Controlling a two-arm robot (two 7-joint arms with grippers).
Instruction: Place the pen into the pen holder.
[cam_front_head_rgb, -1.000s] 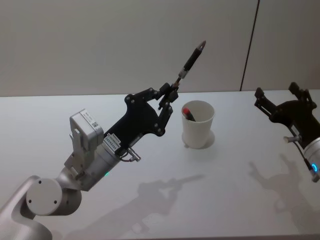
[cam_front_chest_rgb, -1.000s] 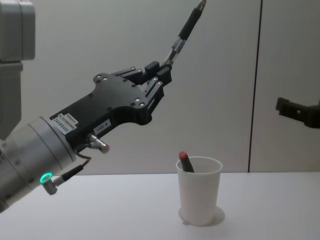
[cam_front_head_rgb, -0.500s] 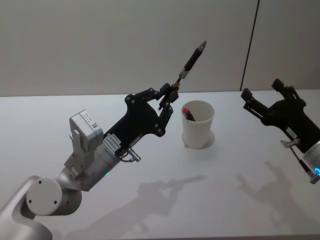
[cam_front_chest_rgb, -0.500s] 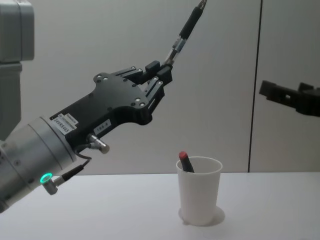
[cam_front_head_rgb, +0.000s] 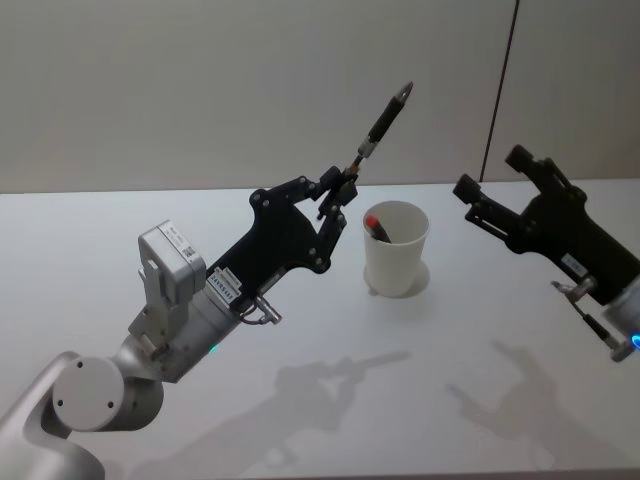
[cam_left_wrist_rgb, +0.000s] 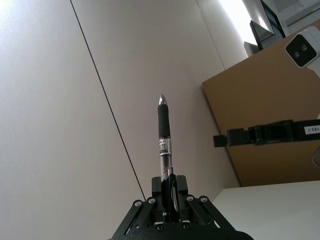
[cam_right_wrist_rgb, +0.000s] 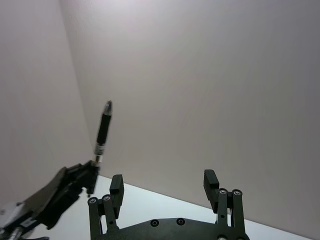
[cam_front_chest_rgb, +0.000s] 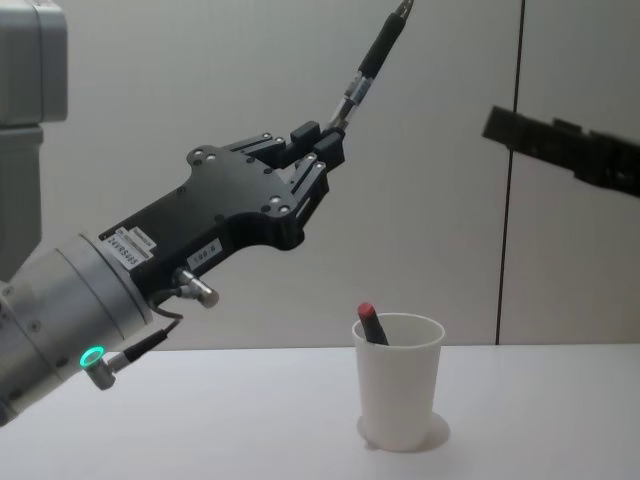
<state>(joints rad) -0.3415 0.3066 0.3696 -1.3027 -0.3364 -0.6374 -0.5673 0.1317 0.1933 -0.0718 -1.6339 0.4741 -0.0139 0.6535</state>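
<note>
The left gripper grasps the pen by its lower end, tilted above the pen holder; a red-capped pen stands inside. The right gripper hovers nearby, fingers released.

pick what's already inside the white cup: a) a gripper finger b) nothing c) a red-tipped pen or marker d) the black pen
C: a red-tipped pen leans inside the pen holder, while the left gripper holds the black pen up above it.

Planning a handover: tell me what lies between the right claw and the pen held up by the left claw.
Nothing: in the head view, only open air separates the open right claw from the pen that the left claw holds; the pen holder stands lower, on the table.
</note>
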